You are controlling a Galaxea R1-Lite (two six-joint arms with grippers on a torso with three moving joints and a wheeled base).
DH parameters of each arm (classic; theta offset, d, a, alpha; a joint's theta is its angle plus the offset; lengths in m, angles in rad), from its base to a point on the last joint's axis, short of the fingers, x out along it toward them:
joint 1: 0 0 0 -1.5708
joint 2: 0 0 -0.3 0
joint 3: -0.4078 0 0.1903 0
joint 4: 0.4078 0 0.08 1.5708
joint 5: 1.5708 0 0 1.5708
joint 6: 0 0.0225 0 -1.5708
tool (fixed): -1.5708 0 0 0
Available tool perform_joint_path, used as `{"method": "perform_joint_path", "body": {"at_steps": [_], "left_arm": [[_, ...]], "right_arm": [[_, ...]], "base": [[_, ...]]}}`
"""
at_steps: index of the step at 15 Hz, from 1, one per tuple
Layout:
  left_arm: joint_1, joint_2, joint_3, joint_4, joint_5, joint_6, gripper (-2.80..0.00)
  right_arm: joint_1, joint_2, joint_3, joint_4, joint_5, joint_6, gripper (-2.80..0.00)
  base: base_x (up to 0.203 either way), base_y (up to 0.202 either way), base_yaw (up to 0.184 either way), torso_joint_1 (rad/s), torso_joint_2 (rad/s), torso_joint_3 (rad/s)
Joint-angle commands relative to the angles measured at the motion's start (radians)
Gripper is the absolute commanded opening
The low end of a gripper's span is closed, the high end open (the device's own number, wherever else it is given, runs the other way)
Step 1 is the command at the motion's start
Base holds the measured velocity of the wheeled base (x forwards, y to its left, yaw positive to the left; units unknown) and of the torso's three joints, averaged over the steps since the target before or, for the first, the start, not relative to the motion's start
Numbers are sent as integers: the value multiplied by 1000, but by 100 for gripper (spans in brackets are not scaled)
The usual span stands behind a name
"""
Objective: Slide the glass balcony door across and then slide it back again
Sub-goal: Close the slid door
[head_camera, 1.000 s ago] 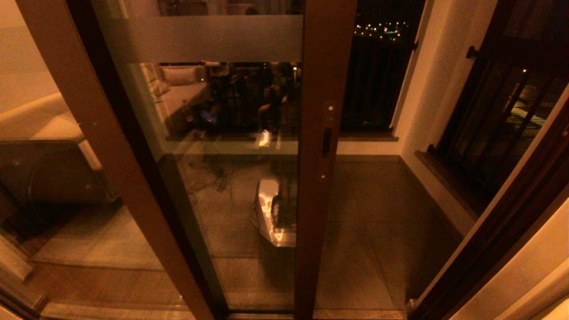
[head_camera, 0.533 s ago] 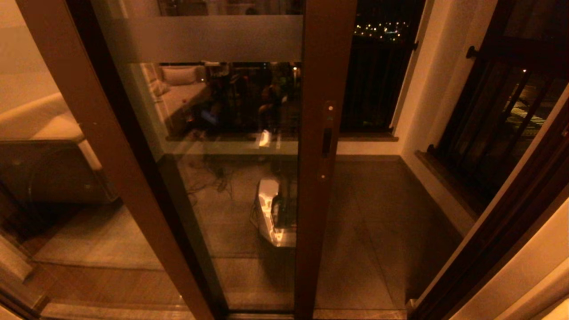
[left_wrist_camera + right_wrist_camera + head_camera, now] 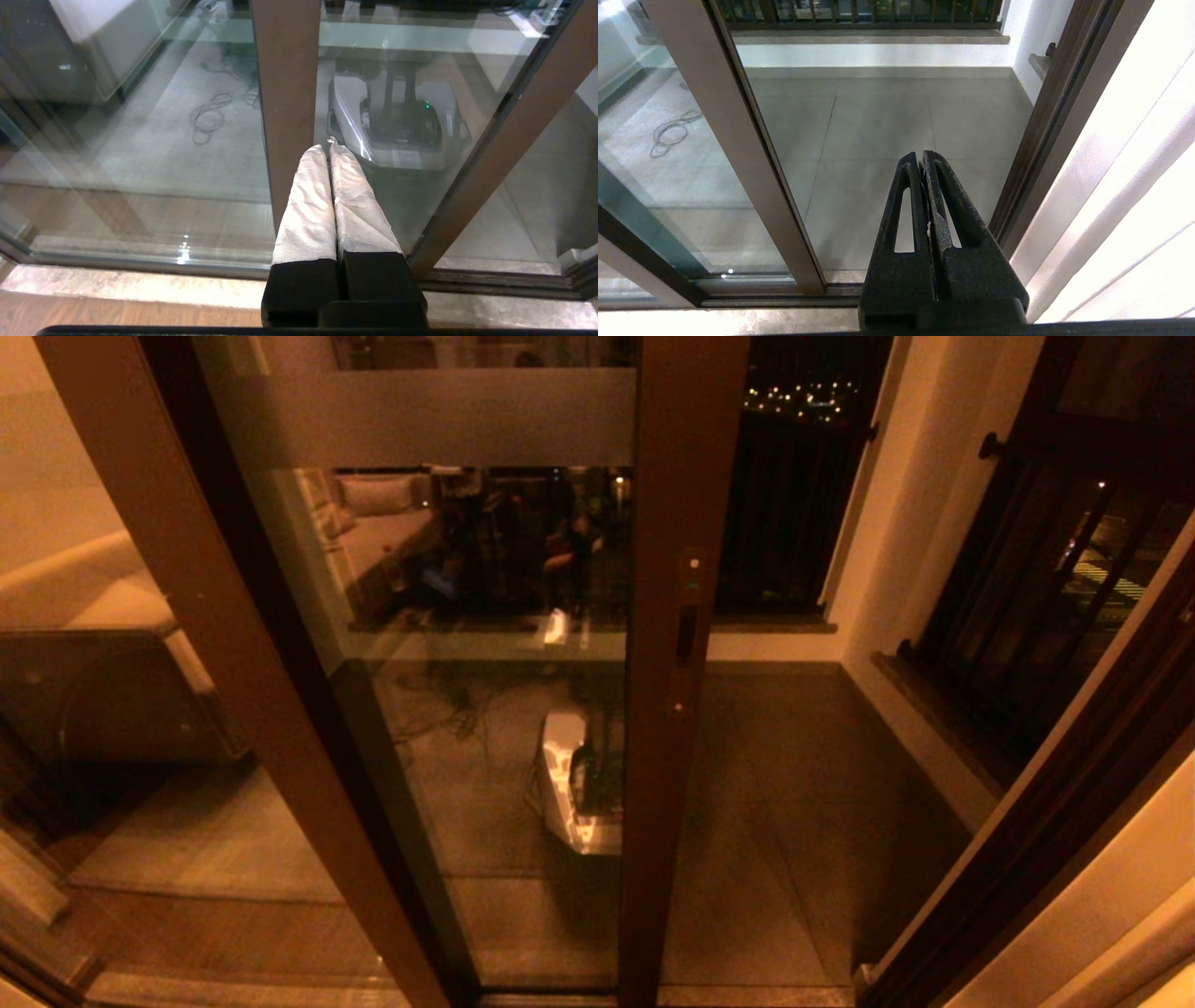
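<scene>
Glass balcony door [image 3: 467, 616] sitting partway across the opening, handle stile [image 3: 677, 709] roughly mid-view, open gap to the balcony on the right. Left gripper [image 3: 329, 148] clenched on nothing, low and near the frame. Right gripper [image 3: 920, 161] also clamped together and empty, facing the gap. Looks like a pause between slides, nothing touching. Next up, probably: reach the recessed handle [image 3: 686, 635] or stile edge and push sideways.
</scene>
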Motion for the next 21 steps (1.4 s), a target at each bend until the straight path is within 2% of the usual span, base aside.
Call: {"method": "perform_joint_path", "body": {"at_steps": [1, 21], "left_arm": [[0, 1, 0, 1, 0, 0, -280], [0, 1, 0, 1, 0, 0, -280]], "right_arm": [[0, 0, 0, 0, 0, -1, -280], [0, 0, 0, 0, 0, -1, -280]], "base": [[0, 0, 0, 0, 0, 0], [0, 0, 0, 0, 0, 0]]}}
